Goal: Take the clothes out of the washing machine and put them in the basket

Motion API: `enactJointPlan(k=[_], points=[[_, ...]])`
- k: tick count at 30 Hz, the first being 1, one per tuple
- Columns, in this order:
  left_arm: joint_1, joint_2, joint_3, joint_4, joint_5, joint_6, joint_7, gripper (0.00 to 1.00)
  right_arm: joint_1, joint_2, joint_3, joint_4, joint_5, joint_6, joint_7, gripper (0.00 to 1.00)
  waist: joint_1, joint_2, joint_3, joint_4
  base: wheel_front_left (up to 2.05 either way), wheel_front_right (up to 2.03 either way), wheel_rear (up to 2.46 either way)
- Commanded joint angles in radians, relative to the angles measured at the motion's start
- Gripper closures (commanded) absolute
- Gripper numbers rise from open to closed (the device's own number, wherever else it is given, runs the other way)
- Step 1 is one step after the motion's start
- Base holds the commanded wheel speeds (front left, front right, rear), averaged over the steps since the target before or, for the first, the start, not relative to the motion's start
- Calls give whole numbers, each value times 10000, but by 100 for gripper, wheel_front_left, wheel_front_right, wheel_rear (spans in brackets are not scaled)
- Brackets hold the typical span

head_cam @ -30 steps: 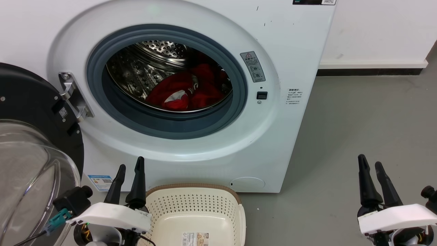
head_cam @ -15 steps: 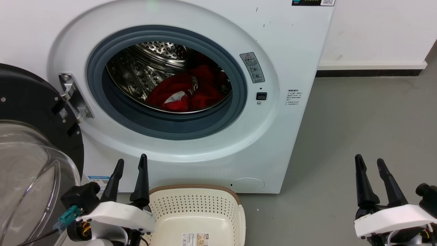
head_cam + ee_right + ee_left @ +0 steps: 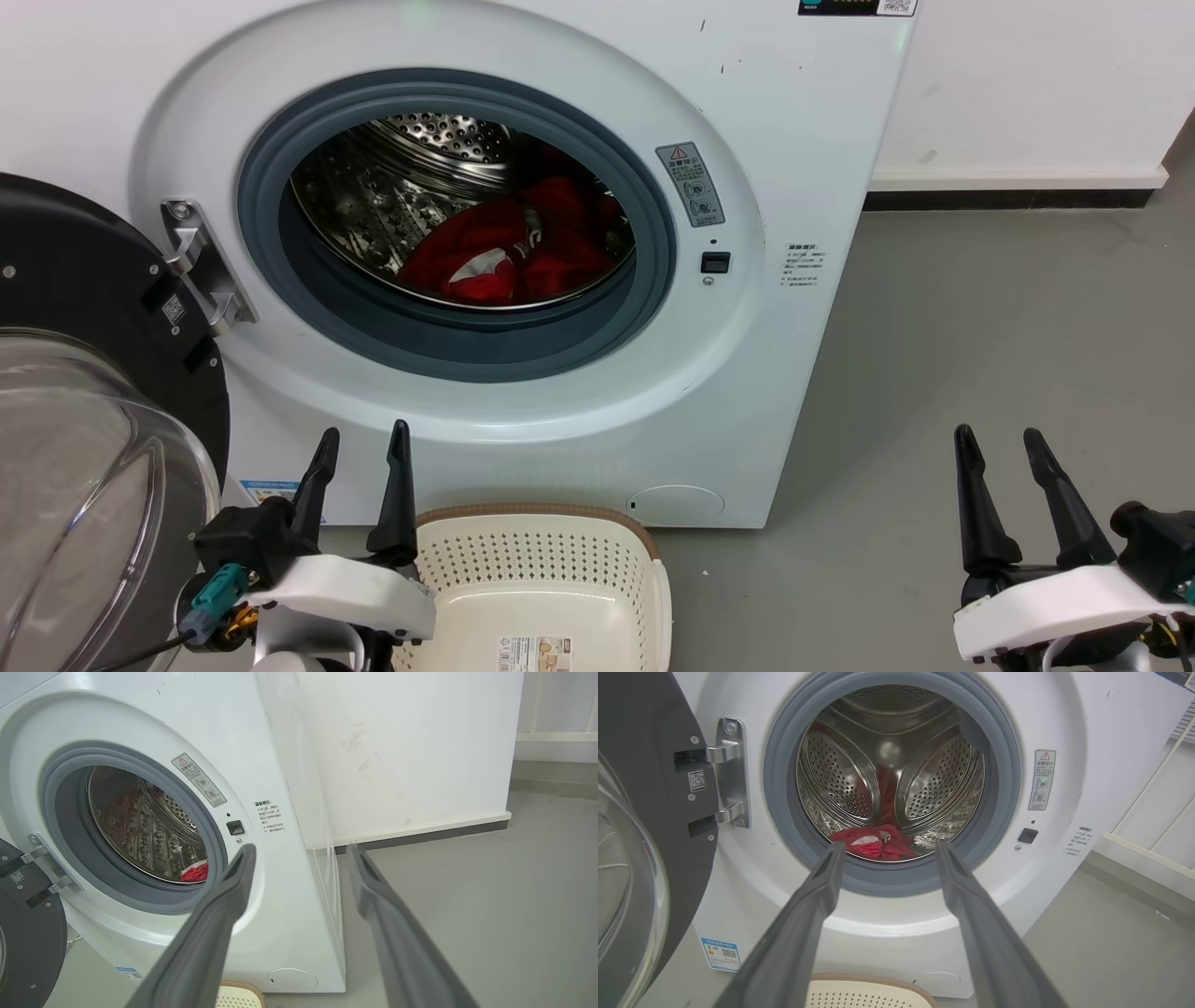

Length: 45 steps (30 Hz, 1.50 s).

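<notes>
The white washing machine (image 3: 803, 121) stands with its black-rimmed glass door (image 3: 84, 411) swung open to the left. Red clothes (image 3: 509, 247) with a bit of white trim lie low in the steel drum (image 3: 873, 842); a small red part shows in the right wrist view (image 3: 195, 872). The cream basket (image 3: 537, 560) sits on the floor in front of the machine, with only its label inside. My left gripper (image 3: 364, 437) is open, beside the basket's left rim and below the porthole. My right gripper (image 3: 997, 437) is open over the floor to the machine's right. Both hold nothing.
Grey floor (image 3: 1008, 317) stretches to the right of the machine, up to a white wall (image 3: 1027, 84) with a dark skirting strip. The open door and its steel hinge (image 3: 201, 266) crowd the left side near my left arm.
Both grippers are still open. The left one has shifted a little right and the right one a little left. The clothes and basket lie as before.
</notes>
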Motion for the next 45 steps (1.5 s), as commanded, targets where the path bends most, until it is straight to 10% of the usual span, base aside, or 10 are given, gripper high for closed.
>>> enactJointPlan(k=[1,45], points=[[-7,69,-47,-114,280,70,-97,0,58,-8,30,-142,-312,-3,-93,0,0,0,0,7,0,0,0],[112,163,-191,397,3049,619,-919,0,333,-2,21,-222,-3116,-3,-41,0,0,0,-118,-38,0,0,0]])
